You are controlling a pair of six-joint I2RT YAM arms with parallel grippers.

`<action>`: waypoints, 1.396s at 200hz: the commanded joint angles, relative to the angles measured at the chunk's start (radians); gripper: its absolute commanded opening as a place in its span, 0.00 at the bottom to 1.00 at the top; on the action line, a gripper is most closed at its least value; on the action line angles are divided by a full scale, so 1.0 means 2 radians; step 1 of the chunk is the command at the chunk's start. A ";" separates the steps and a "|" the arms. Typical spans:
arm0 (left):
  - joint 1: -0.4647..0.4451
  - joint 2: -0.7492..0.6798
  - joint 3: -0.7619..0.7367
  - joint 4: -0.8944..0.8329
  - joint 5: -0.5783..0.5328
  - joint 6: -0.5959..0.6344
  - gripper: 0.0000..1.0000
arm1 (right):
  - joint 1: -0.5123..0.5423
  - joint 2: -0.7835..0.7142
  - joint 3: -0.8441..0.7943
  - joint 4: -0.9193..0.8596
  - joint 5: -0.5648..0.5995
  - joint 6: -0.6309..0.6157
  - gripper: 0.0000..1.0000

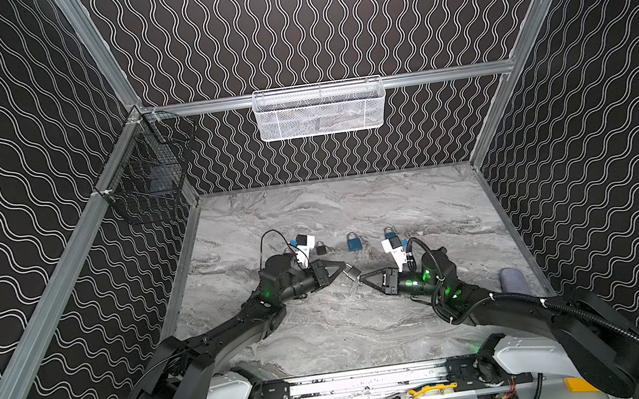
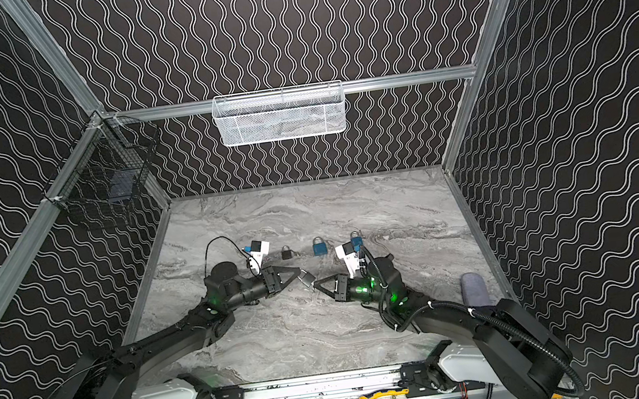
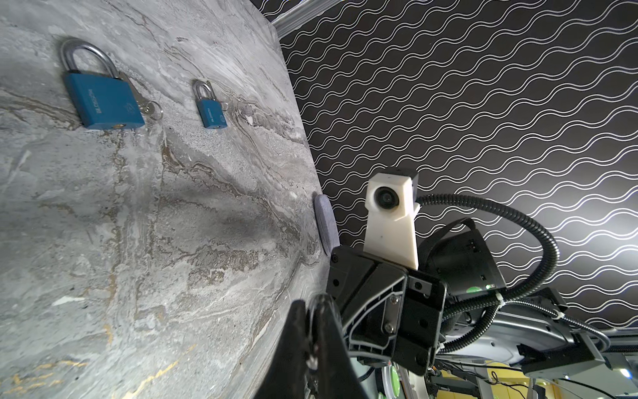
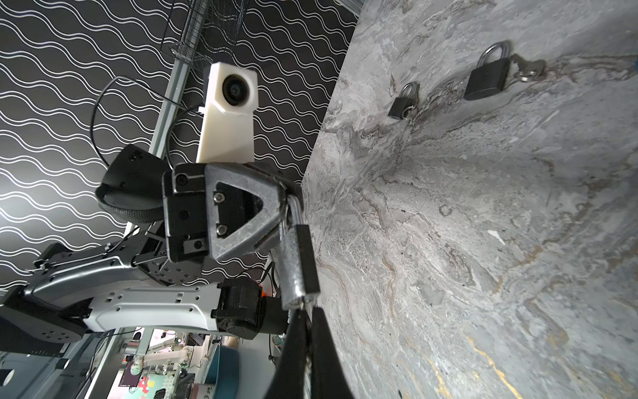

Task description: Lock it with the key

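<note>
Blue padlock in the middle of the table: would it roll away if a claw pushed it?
Probably not: the padlock lies flat on a boxy body, so it should slide, not roll. Its thick steel shackle suggests it is heavy for its size. The keys beside it look loose and may stay behind.

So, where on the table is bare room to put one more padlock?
The far strip between the padlock row and the back wall is bare; so is the near patch before the base rail. Crowded: the middle, where left hand and right hand meet on the held padlock, with the row behind.
</note>
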 commanded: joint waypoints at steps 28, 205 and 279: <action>-0.001 0.004 0.005 0.007 0.026 0.001 0.17 | 0.001 0.002 0.012 0.015 -0.007 -0.015 0.00; 0.014 -0.004 -0.012 0.023 -0.017 -0.019 0.00 | 0.001 -0.020 -0.036 0.039 0.001 0.000 0.00; 0.053 -0.025 0.027 -0.144 0.004 0.028 0.00 | -0.003 -0.065 -0.047 -0.032 0.028 -0.023 0.00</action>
